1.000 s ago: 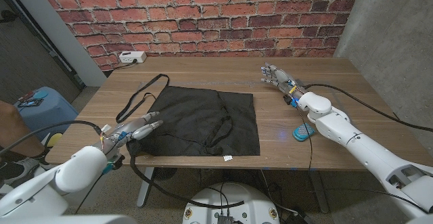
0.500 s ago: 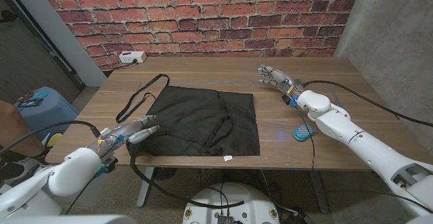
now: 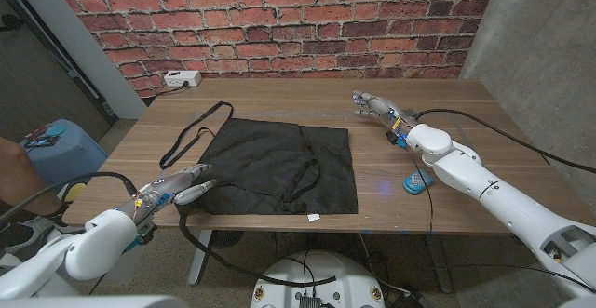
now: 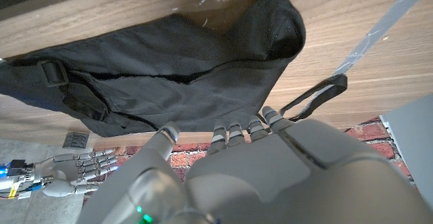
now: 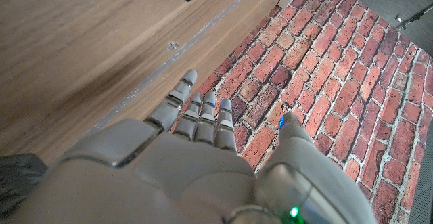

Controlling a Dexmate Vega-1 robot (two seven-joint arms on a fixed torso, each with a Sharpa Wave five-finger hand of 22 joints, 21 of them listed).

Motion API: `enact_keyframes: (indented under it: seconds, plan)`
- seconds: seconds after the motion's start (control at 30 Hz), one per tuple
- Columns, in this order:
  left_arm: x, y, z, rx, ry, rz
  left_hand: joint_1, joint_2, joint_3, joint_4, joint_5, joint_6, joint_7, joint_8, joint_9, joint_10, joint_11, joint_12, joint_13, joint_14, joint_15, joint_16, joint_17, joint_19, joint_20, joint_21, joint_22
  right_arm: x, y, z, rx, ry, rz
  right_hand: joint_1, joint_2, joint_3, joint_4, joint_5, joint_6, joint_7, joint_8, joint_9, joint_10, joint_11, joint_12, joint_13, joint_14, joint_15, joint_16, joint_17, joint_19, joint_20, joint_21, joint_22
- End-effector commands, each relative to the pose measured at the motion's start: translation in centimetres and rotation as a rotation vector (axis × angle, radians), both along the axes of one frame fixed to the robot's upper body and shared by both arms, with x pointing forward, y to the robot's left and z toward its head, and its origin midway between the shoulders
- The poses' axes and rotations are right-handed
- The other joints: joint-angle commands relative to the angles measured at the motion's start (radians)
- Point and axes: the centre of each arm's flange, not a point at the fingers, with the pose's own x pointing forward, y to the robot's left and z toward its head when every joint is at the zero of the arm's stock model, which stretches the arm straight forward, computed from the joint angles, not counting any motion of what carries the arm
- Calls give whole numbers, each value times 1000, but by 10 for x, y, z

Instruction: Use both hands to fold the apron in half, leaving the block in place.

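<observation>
The black apron (image 3: 279, 164) lies spread on the wooden table (image 3: 419, 99), its neck strap (image 3: 191, 131) looping off to the left. A small blue block (image 3: 416, 181) sits on the table right of the apron, apart from it. My left hand (image 3: 180, 186) hovers open at the apron's near left corner, fingers stretched toward the cloth; the left wrist view has the hand (image 4: 230, 163) just short of the apron (image 4: 162, 68). My right hand (image 3: 372, 106) is open above the table past the apron's far right corner, holding nothing (image 5: 183, 156).
A white power strip (image 3: 182, 78) lies at the table's back left. A white tag (image 3: 314, 217) sits at the front edge. Black cables trail from both arms. A blue stool (image 3: 60, 145) and a person's arm (image 3: 14, 173) are on the left. Brick wall behind.
My left hand has drawn back a little toward the table's front left edge. My right hand has shifted slightly left toward the apron's far right corner. Apron and block have not moved.
</observation>
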Motion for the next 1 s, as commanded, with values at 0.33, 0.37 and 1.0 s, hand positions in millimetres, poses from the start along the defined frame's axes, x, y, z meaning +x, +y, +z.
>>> enact_keyframes:
  seconds: [0.33, 0.37, 1.0]
  plan:
    - [-4, 0, -18, 173, -67, 132, -26, -3, -8, 21, -1, -6, 0, -3, 5, -24, 2, -7, 5, -4, -7, 4, 9, -1, 8, 11, 3, -3, 5, -16, -5, 8, -118, 34, -5, -10, -35, -7, 103, 6, 20, 2, 104, 1, 25, 4, 94, 0, 30, 8, 89, 25, 23, 7]
    - [-4, -1, -19, 178, -80, 143, -27, -3, -8, 21, -1, -6, 1, -3, 5, -24, 2, -7, 5, -4, -6, 4, 10, -1, 5, 11, 3, -3, 5, -17, -4, 7, -120, 34, -5, -11, -35, -7, 105, 6, 20, 2, 104, -1, 25, 4, 96, 0, 30, 8, 92, 25, 24, 7]
    - [9, -7, -31, 201, -115, 190, -41, -3, -10, 31, 0, -21, 3, -6, 5, -32, 2, -7, 5, -11, 4, 3, 8, 0, 4, 12, 4, -11, 4, -14, -8, -39, -213, 58, -3, -18, -53, -8, 202, 11, 30, 1, 207, 6, 39, 2, 202, 0, 55, 10, 186, 31, 38, 8]
